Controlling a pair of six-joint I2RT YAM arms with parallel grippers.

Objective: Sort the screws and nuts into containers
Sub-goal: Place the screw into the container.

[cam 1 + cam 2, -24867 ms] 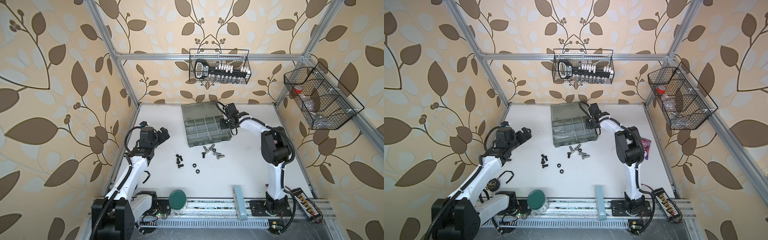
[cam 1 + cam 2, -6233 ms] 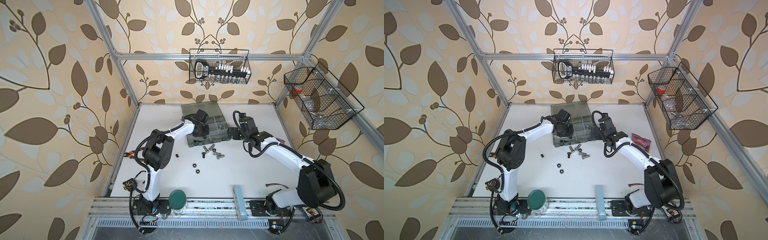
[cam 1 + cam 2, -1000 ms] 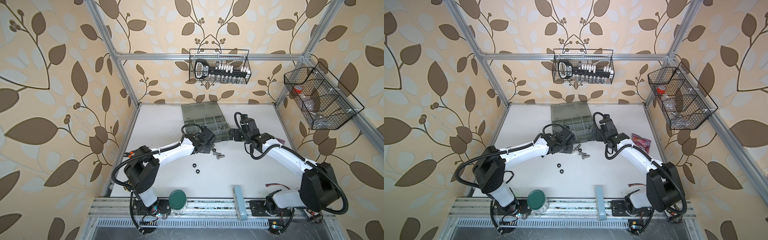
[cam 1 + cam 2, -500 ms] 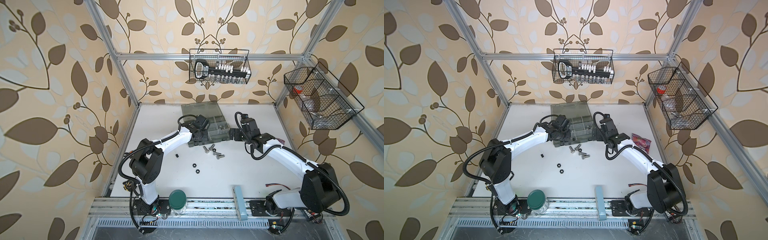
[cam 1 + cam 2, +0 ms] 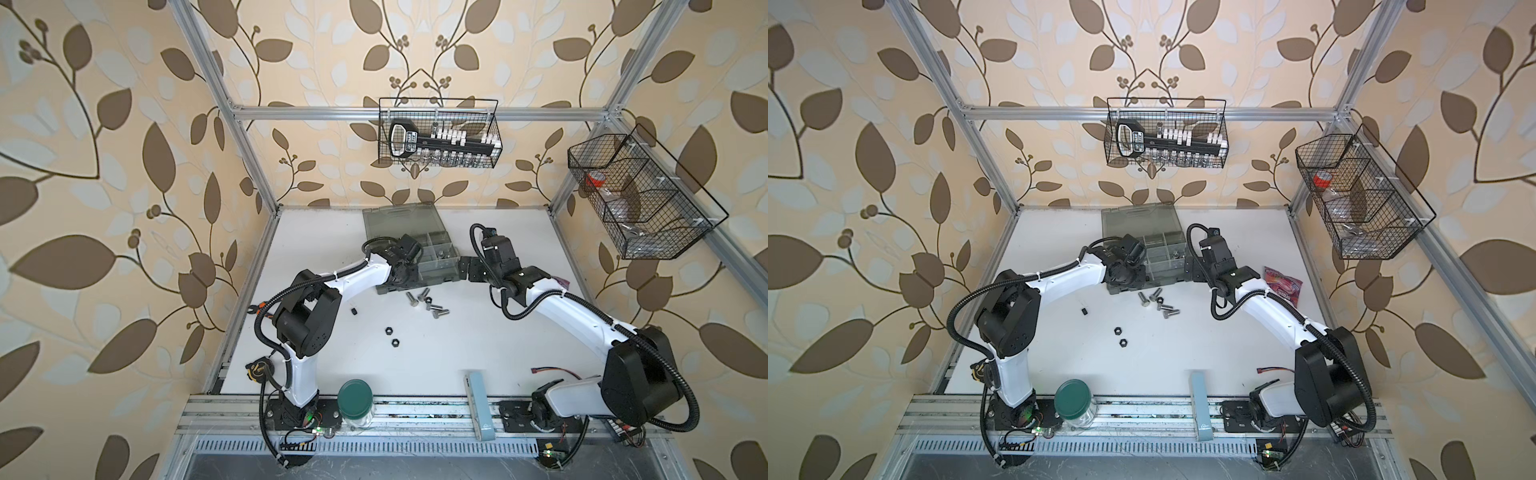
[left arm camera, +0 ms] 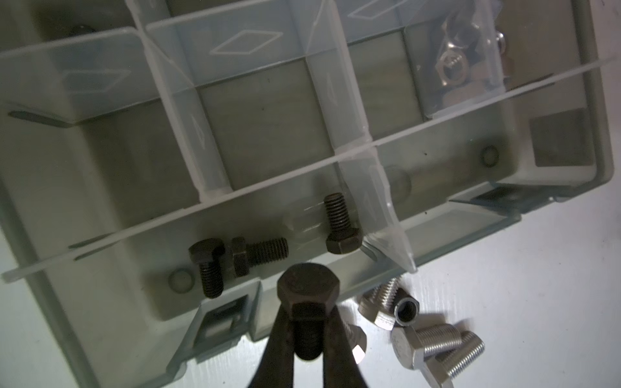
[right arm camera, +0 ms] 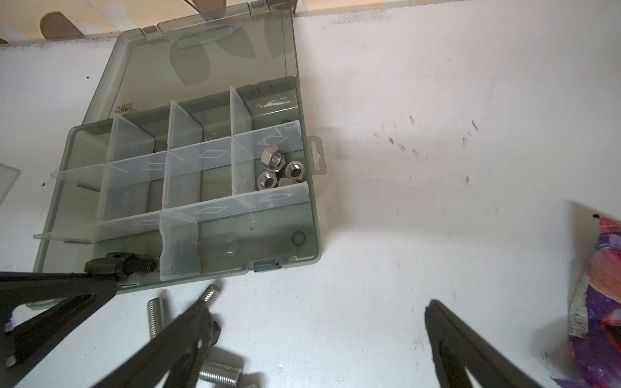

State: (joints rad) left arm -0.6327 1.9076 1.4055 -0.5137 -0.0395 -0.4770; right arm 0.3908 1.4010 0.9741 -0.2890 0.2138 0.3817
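Note:
My left gripper (image 6: 307, 339) is shut on a black screw (image 6: 307, 299), head outward, over the front edge of the grey organizer case (image 5: 432, 272). Three black screws (image 6: 255, 255) lie in the front left container below it. Silver nuts (image 7: 280, 168) fill a right-hand container. On the table in front of the case lie silver screws (image 5: 430, 302), three black nuts (image 5: 390, 336) and one small black piece (image 5: 354, 311). My right gripper (image 7: 317, 307) stands open and holds nothing, beside the case's front right corner (image 5: 467, 269).
The case's lid (image 5: 401, 218) lies open toward the back wall. A pink wrapper (image 5: 1281, 282) lies right of my right arm. A green-lidded jar (image 5: 354, 399) and a teal block (image 5: 478, 405) stand at the front rail. Wire baskets (image 5: 438, 139) hang on the walls.
Over the last second my left gripper has moved from the table in front of the case back to the case's front left container, still holding the black screw. The right arm has stayed put.

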